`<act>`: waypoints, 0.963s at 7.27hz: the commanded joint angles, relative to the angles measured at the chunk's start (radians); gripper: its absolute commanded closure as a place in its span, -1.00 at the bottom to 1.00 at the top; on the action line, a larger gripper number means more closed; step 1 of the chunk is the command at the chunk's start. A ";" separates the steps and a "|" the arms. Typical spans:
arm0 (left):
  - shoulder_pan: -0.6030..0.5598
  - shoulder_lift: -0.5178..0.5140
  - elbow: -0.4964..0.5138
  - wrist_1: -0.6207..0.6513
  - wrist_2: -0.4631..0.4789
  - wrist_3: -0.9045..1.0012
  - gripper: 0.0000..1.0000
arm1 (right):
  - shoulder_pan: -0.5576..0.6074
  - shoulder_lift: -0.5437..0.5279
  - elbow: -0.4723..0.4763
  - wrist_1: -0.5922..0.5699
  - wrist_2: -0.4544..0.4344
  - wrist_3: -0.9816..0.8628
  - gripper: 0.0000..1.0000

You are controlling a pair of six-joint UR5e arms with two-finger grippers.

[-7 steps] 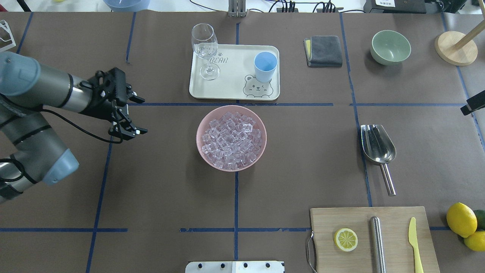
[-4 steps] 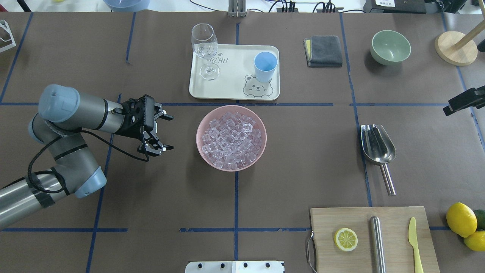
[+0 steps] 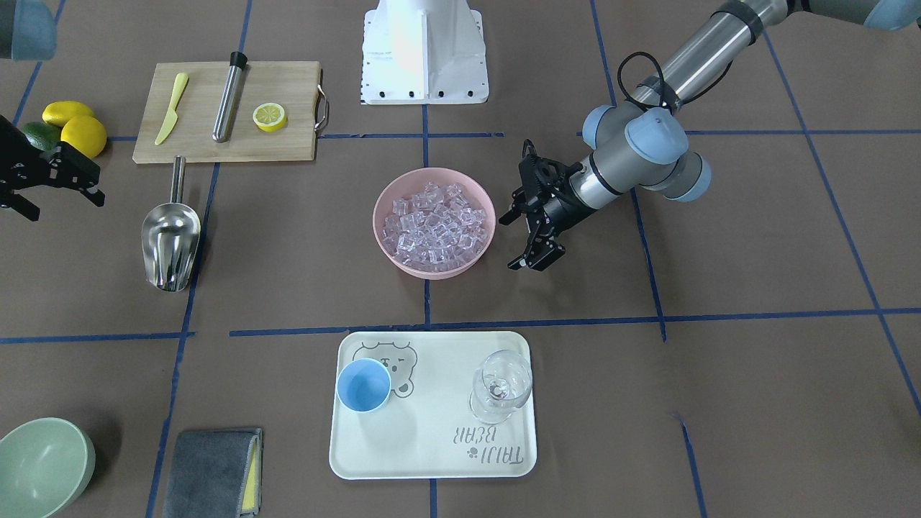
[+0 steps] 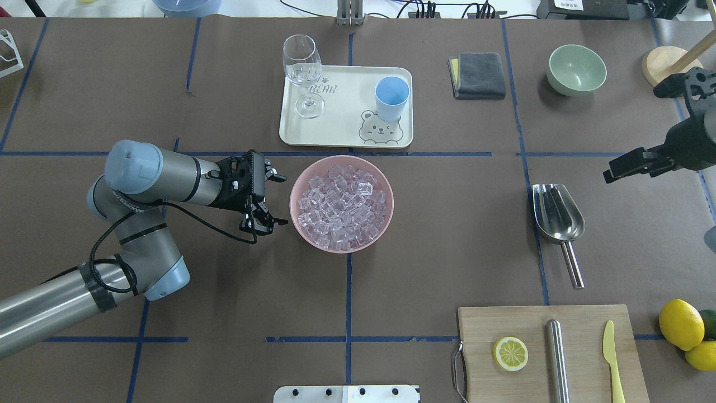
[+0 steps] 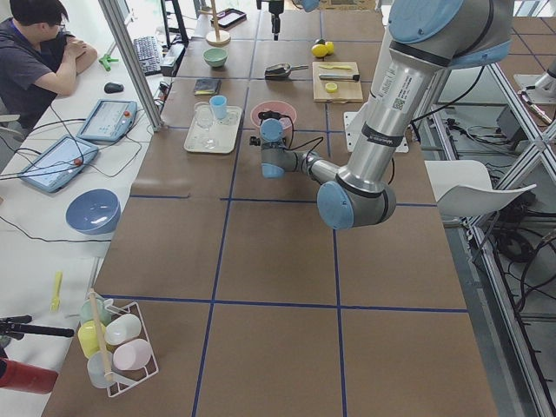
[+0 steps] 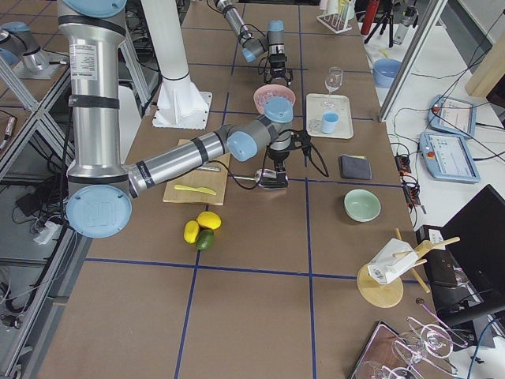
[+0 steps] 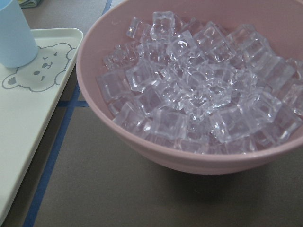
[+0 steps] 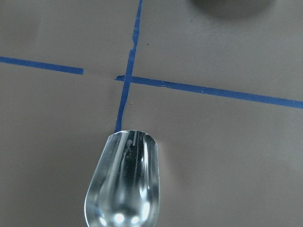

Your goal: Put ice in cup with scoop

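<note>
— Behind the robot we look down on the brown table (image 4: 447,252); opposite, we face the white robot base (image 3: 424,50).
— Both ends look along it from afar. Our wrist cameras sit close: left at the pink bowl (image 7: 180,158) of clear ice cubes (image 7: 199,90), right above the shiny steel scoop (image 8: 124,184), both visible overhead too.

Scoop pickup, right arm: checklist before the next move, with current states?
1. The scoop lies free, handle unobstructed: ok.
2. The right gripper is open and empty: ok.
3. That gripper is lined up on the handle: not ok; the right wrist view shows only the trough's mouth.
4. The ice is heaped in the pink bowl: ok.
5. The left gripper is open beside that bowl; rim contact: cannot tell.
6. The cup stands upright and empty on the tray: ok.
</note>
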 commanded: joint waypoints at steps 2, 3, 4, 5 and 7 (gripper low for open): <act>0.018 -0.003 0.008 0.001 -0.050 -0.033 -1.00 | -0.059 -0.049 0.005 0.123 -0.024 0.114 -1.00; 0.016 -0.003 0.008 0.001 -0.085 -0.038 -1.00 | -0.079 -0.062 0.009 0.145 -0.033 0.144 -1.00; 0.018 -0.003 0.008 0.001 -0.086 -0.038 -1.00 | -0.123 -0.065 0.031 0.145 -0.079 0.192 -1.00; 0.016 -0.003 0.008 0.000 -0.086 -0.038 -1.00 | -0.190 -0.077 0.045 0.145 -0.133 0.262 -1.00; 0.016 -0.003 0.008 -0.002 -0.086 -0.040 -1.00 | -0.305 -0.079 0.046 0.145 -0.187 0.371 -1.00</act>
